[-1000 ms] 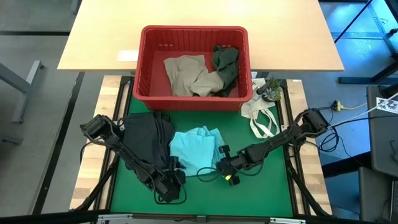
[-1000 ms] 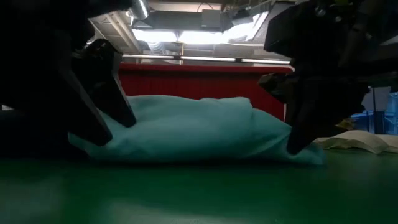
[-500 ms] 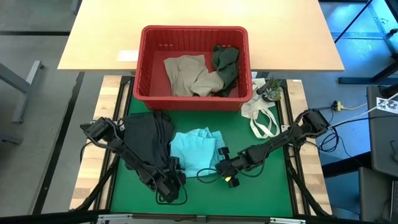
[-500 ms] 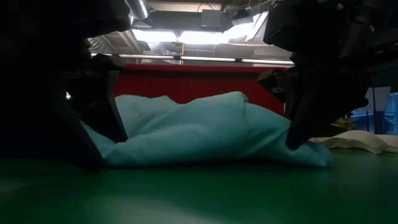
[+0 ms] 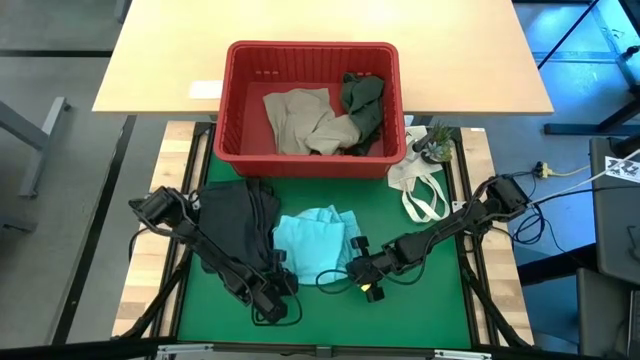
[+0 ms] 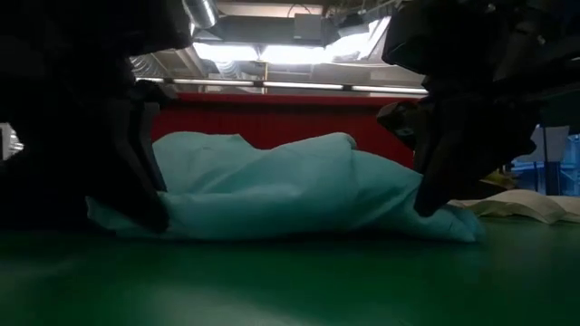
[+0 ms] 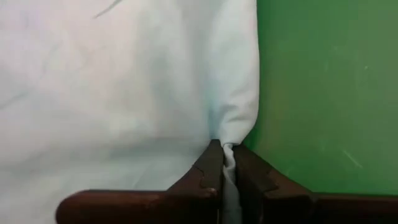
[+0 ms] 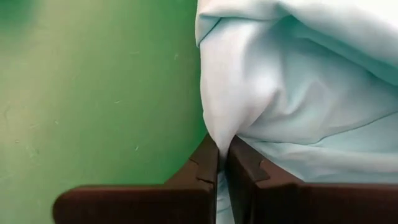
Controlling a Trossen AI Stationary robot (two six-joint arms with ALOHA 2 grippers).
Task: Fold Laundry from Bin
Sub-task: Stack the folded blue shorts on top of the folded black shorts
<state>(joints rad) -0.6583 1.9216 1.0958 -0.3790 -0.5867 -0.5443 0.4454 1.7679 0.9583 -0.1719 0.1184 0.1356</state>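
High view: red bin (image 5: 232, 100) at the far end of the green surface (image 5: 420, 295), holding a beige-tan garment (image 5: 297, 120) and a dark olive garment (image 5: 362, 105). In front of it lie a black garment (image 5: 235, 225) and a light teal garment (image 5: 312, 238). White cloth bag (image 5: 420, 185) sits beside the bin.

Low view: teal garment bunched on the surface, bin wall behind.

Left wrist view: left end effector (image 7: 225, 163) pinched narrow on a teal edge.

Right wrist view: right end effector (image 8: 222, 155) likewise clamped on teal cloth.
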